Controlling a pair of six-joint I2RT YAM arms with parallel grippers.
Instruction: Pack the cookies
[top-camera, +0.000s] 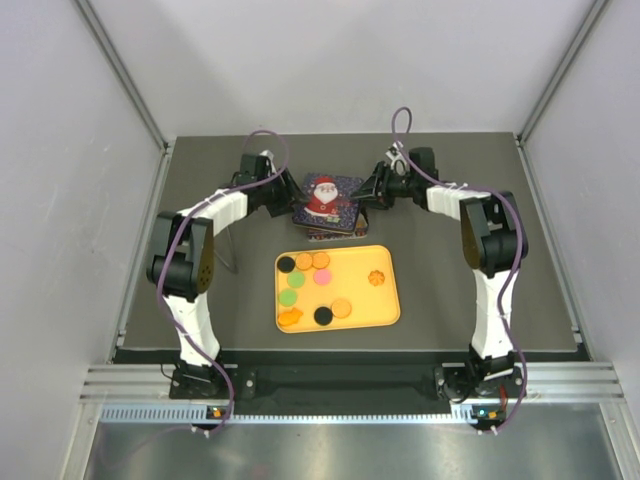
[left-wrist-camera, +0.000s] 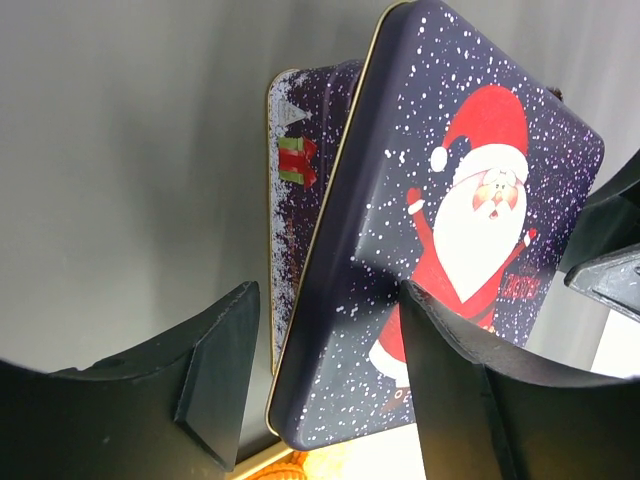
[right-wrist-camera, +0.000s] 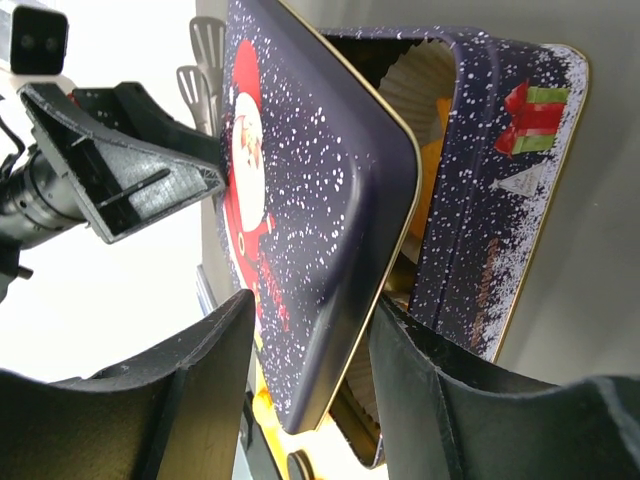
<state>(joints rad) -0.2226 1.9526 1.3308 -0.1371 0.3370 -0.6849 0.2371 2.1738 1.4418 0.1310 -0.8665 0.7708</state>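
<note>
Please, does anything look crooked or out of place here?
Yes. The Santa lid is crooked: it is tilted and shifted over the dark blue tin, not closed on it, so one side gapes and a white paper cup inside shows.

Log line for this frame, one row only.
Santa lid: tilted over tin base | right pincer: part open at lid edge | left pincer: astride lid, grip unclear | cookies: on yellow tray

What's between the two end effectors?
The Santa lid, tilted over its tin, with the left end effector and right end effector on opposite edges; top view.
</note>
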